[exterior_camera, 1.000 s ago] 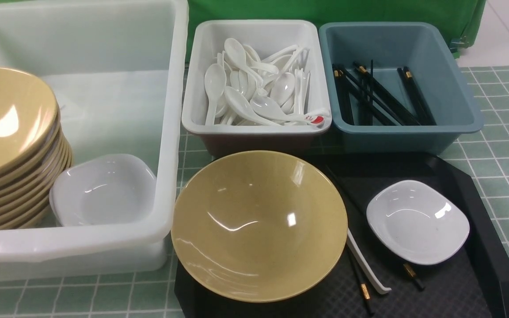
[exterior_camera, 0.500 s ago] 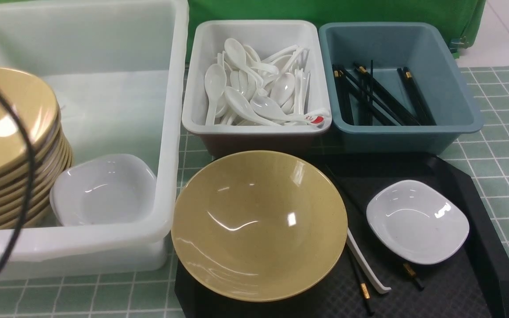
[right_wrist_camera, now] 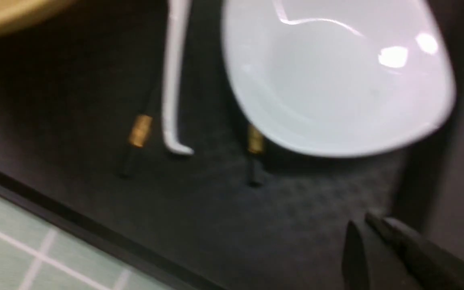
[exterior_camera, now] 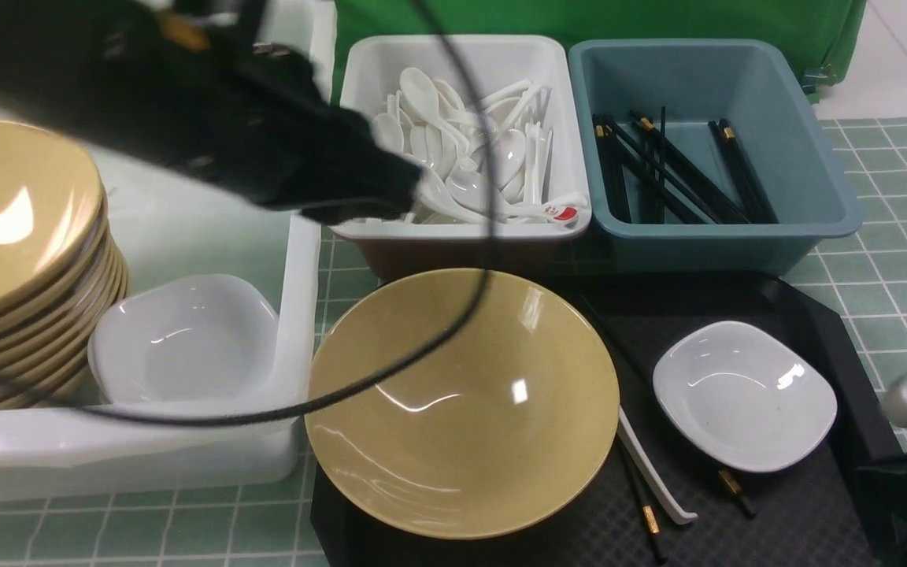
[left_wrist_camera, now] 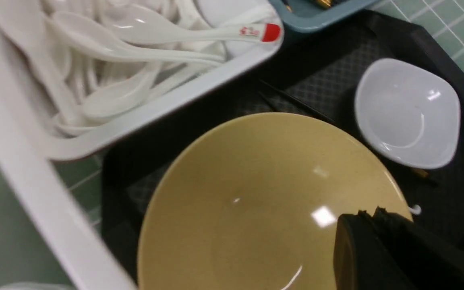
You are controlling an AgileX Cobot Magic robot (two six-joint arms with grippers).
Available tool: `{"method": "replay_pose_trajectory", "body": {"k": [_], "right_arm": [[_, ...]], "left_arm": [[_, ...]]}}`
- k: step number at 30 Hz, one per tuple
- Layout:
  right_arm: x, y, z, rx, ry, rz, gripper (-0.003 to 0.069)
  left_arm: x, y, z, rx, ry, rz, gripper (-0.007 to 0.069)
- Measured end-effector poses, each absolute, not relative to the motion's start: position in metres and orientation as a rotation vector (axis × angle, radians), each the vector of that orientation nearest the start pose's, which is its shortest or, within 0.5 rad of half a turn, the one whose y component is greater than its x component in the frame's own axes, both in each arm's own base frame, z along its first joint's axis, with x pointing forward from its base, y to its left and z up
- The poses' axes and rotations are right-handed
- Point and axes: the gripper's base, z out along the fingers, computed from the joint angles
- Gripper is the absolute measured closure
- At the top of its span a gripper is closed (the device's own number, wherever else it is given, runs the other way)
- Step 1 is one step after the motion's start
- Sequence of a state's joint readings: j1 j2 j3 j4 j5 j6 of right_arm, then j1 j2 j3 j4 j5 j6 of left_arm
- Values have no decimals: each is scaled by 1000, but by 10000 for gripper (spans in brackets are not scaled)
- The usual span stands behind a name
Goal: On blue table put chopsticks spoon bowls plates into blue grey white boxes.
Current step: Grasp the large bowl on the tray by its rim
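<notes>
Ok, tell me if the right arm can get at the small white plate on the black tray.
Probably yes. The plate lies empty with nothing over it, and the right gripper, shut, hangs just beside it above the tray; it must open first.

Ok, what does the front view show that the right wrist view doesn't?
Front only: the big white box with the bowl stack, the small white box of spoons, the blue box of chopsticks, and the left arm. Right wrist only: a clear look at the right gripper, shut and empty. Both: the tray, plate, loose spoon, two loose chopsticks and the single bowl.
</notes>
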State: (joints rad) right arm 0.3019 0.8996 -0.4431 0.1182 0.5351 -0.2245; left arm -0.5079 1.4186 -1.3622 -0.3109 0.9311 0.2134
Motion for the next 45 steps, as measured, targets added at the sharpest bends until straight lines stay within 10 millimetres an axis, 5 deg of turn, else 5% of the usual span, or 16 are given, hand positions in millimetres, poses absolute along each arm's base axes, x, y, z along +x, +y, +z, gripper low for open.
{"method": "replay_pose_trajectory", "body": {"k": [6, 17, 20, 27, 32, 39, 45], "right_arm": [[146, 68, 211, -659, 2506, 247, 610], [145, 74, 212, -682, 2528, 298, 610], [144, 76, 213, -699, 2527, 328, 610], [143, 81, 216, -748, 2500, 390, 610], [143, 81, 216, -762, 2496, 390, 610], [142, 81, 216, -761, 2497, 391, 610], [143, 81, 216, -761, 2496, 390, 610]], "left_arm": [[274, -218, 328, 999, 2510, -390, 620], [290, -281, 225, 1134, 2648, -313, 620], [289, -295, 211, 1141, 2629, -338, 620], [278, -321, 212, 1055, 2579, -588, 620], [278, -329, 234, 1135, 2447, -676, 620], [296, -281, 289, 1182, 2489, -357, 568], [322, -244, 285, 970, 2599, -45, 386]]}}
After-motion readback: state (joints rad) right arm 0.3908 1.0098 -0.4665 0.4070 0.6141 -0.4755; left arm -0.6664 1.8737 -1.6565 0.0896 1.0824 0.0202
